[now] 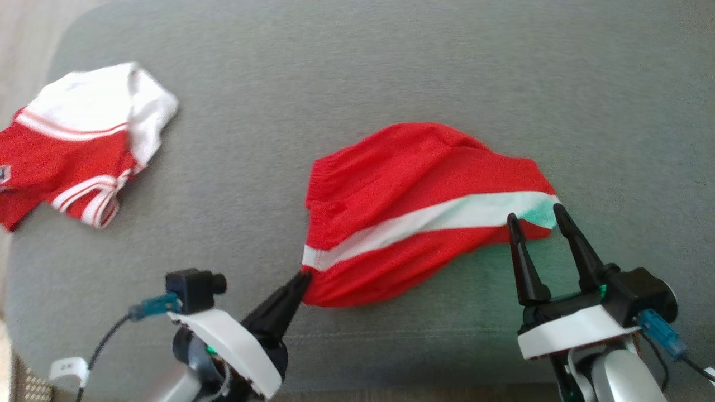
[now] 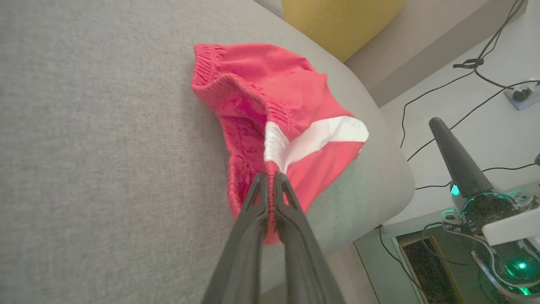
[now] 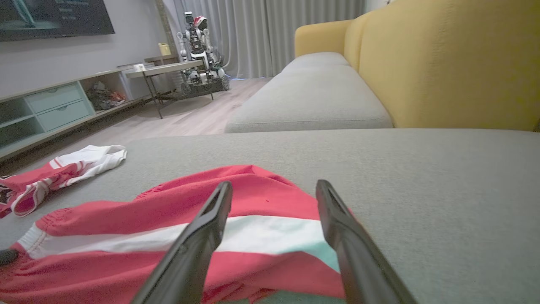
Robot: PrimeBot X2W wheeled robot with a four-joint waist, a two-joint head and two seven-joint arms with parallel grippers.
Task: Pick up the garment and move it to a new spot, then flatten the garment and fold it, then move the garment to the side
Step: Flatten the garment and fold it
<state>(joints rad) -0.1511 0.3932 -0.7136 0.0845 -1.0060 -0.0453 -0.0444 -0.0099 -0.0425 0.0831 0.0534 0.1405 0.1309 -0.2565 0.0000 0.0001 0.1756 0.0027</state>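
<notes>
The garment (image 1: 413,184), red shorts with a white side stripe, lies rumpled on the grey cushion (image 1: 391,67). My left gripper (image 1: 304,277) is shut on its waistband corner by the stripe's end; in the left wrist view the fingertips (image 2: 270,175) pinch the red fabric (image 2: 270,84). My right gripper (image 1: 536,215) stands open at the garment's right end, its tips at the white stripe's edge. In the right wrist view both fingers (image 3: 274,185) hover just above the stripe (image 3: 168,207) with nothing between them.
A second red and white garment (image 1: 84,145) lies at the cushion's far left. The cushion's front edge (image 1: 391,385) runs just behind my wrists. The yellow sofa back (image 3: 443,63) rises beyond the cushion. Cables (image 2: 464,84) trail on the floor.
</notes>
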